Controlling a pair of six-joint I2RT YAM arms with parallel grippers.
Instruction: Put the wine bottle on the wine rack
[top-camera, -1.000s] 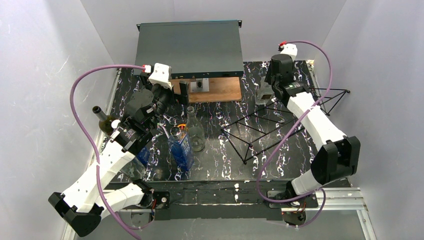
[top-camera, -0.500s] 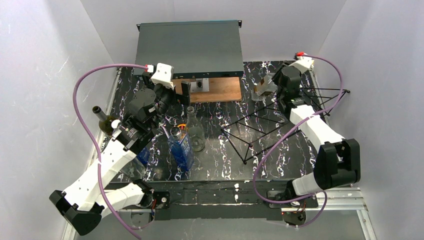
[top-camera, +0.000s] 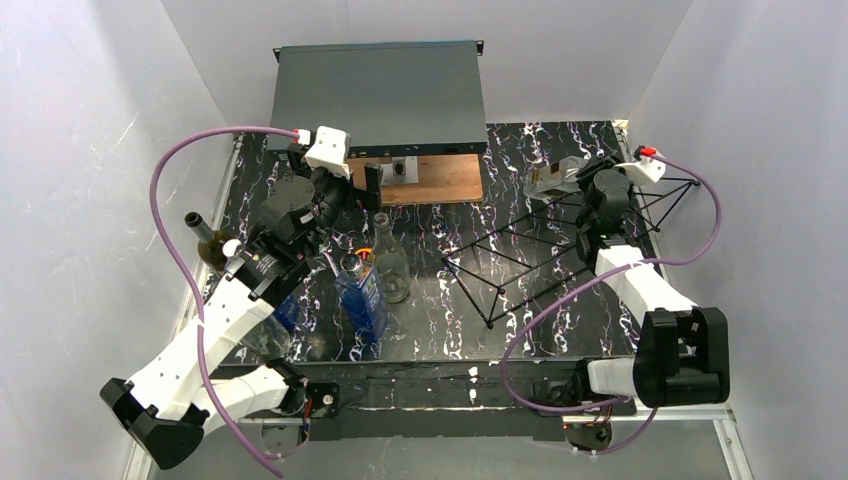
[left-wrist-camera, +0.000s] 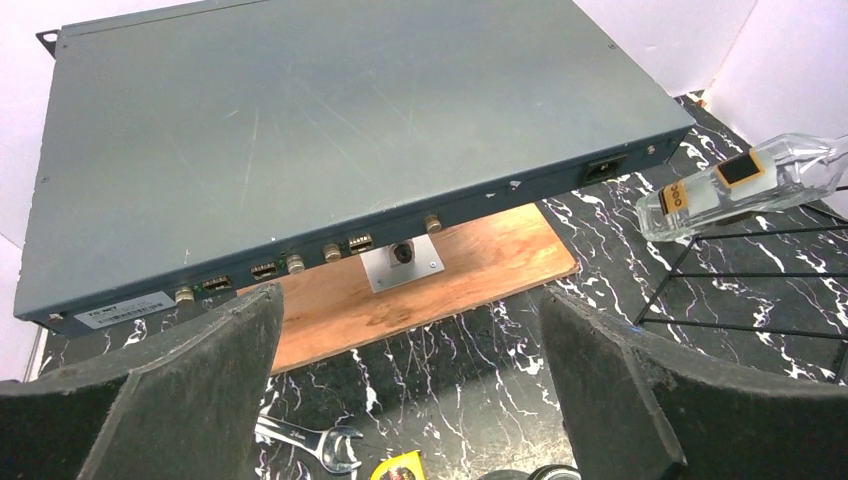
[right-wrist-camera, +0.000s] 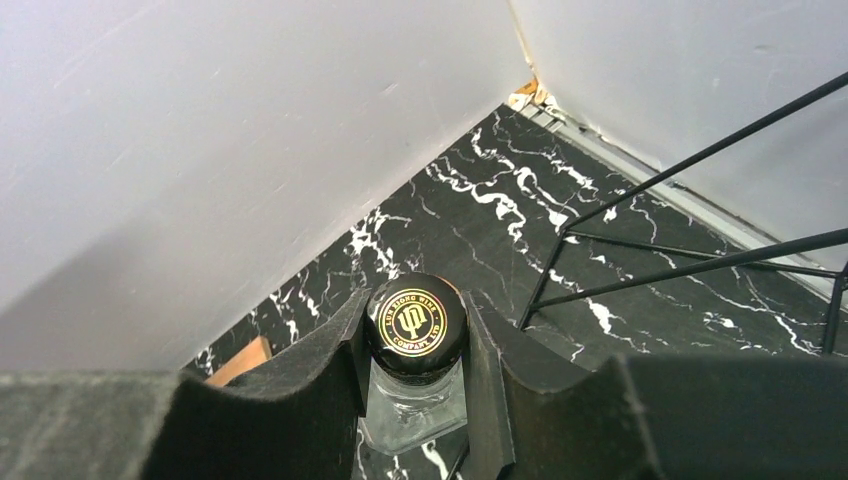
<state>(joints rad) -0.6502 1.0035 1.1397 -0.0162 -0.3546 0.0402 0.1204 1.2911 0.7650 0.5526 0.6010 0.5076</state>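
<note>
Currently: right end effector (right-wrist-camera: 415, 345) is clamped on the neck of the wine bottle (top-camera: 553, 178), just under its black cap (right-wrist-camera: 415, 320) with the gold emblem. The dark fingers (right-wrist-camera: 325, 380) press on either side of the clear glass. The bottle is clear, carries yellow-and-black labels, and lies tilted, close to horizontal, with its base toward the left arm's side. It is over the far right end of the wine rack (top-camera: 520, 255). In the left wrist view its body lies just above the top wires; whether glass and wire touch cannot be told. The rack is a black wire frame of triangles standing on the right half of the worktop (top-camera: 440, 320), running diagonally from the centre toward the far right corner.

Left end effector (top-camera: 355, 185): jaws wide apart, nothing between them. It hovers over the far left part of the worktop, facing the grey rack-mount unit (top-camera: 380, 95) and the wooden board (top-camera: 440, 180) under that unit's near edge.

Other items:
- blue bottle (top-camera: 362, 300) and a second clear bottle (top-camera: 390, 262), upright, side by side, left of centre
- dark green bottle (top-camera: 208, 240) at the left edge, beside the left arm
- wrench (left-wrist-camera: 310, 445) lying flat on the worktop below the left end effector
</note>
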